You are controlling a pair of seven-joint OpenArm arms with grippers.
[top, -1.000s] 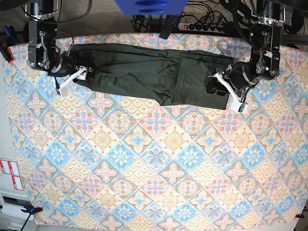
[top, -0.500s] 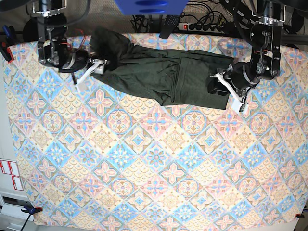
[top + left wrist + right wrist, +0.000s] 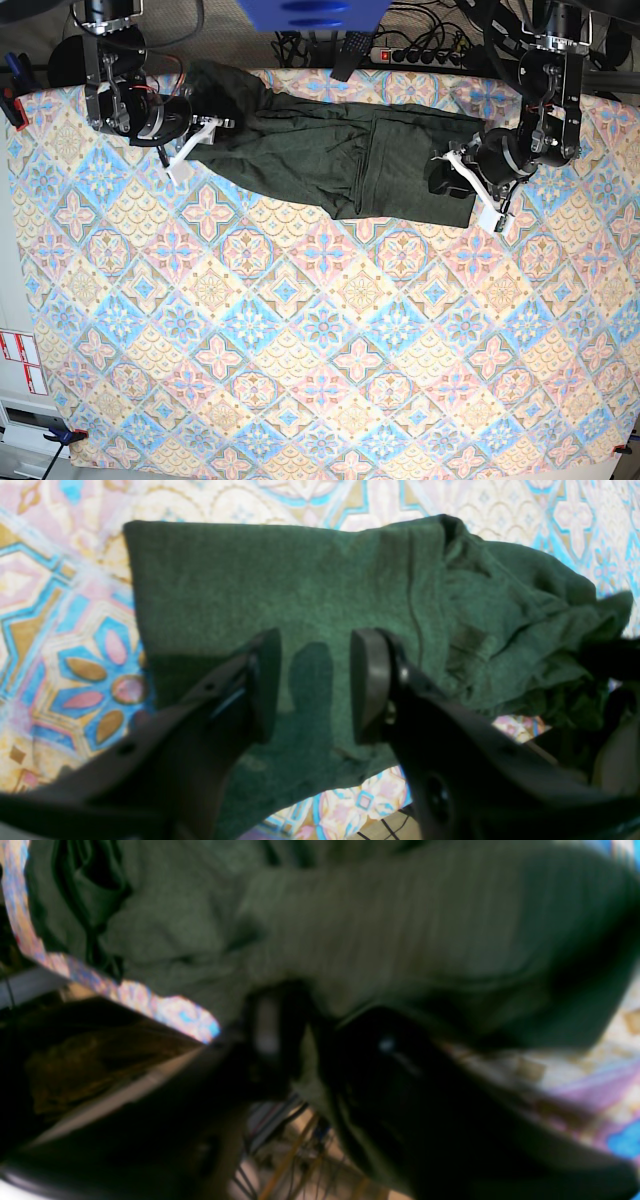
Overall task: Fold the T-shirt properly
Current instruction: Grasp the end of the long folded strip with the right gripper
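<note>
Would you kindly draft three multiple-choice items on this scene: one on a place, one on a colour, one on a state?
1. Where on the patterned tablecloth does the T-shirt lie in the base view?
A. along the top edge
B. in the middle
C. at the bottom left corner

2. What colour is the T-shirt?
A. bright red
B. dark olive green
C. white

3. How does the left claw stand?
A. clamped on a sleeve
C. out of sight
B. open above the fabric

Key: 1 A, the shirt stretches across the cloth's upper strip; 2 B, all views show dark green knit; 3 B, the left wrist view shows bare fabric through a clear gap between its pads.
</note>
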